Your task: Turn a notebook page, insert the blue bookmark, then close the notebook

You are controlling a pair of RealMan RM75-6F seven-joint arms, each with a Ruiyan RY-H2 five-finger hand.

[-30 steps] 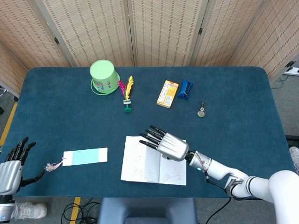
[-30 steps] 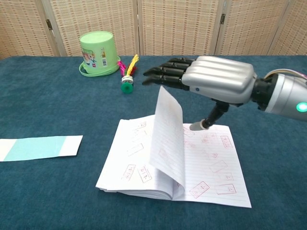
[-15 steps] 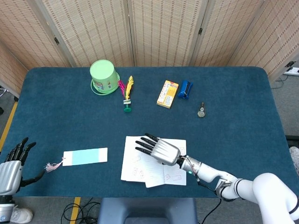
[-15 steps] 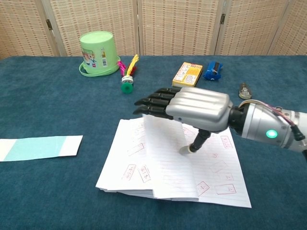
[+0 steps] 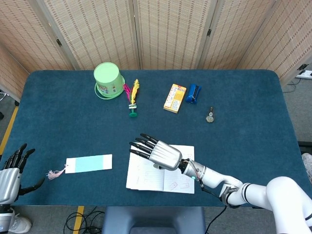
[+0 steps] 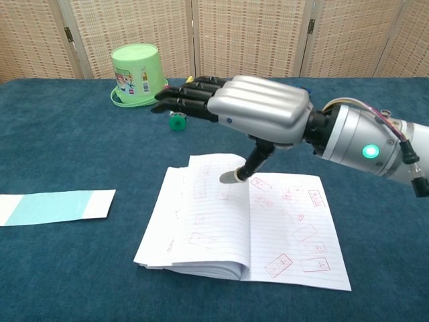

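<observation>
The notebook [image 6: 268, 231] lies open on the blue cloth, with red stamps on lined pages; in the head view the notebook [image 5: 168, 181] sits near the front edge. My right hand [image 6: 248, 111] hovers flat over its upper left part with fingers stretched out to the left, and its thumb tip touches the turned page [image 6: 208, 208], whose top edge curls up slightly. From above, my right hand [image 5: 155, 152] covers the notebook's top left corner. The blue bookmark [image 5: 89, 163] with a pink tassel lies left of the notebook, untouched, also the bookmark [image 6: 53, 206]. My left hand [image 5: 9, 178] holds nothing at the table's front left corner.
At the back stand a green cup [image 5: 108, 80], a feathered shuttlecock [image 5: 132, 97], a yellow box [image 5: 174, 98], a blue object [image 5: 193, 93] and a small metal piece [image 5: 210, 116]. Folding screens close off the far side.
The page that stood upright has swung over and now lies on the left side. My right hand swept left with it and rose slightly. The left hand barely moved.
</observation>
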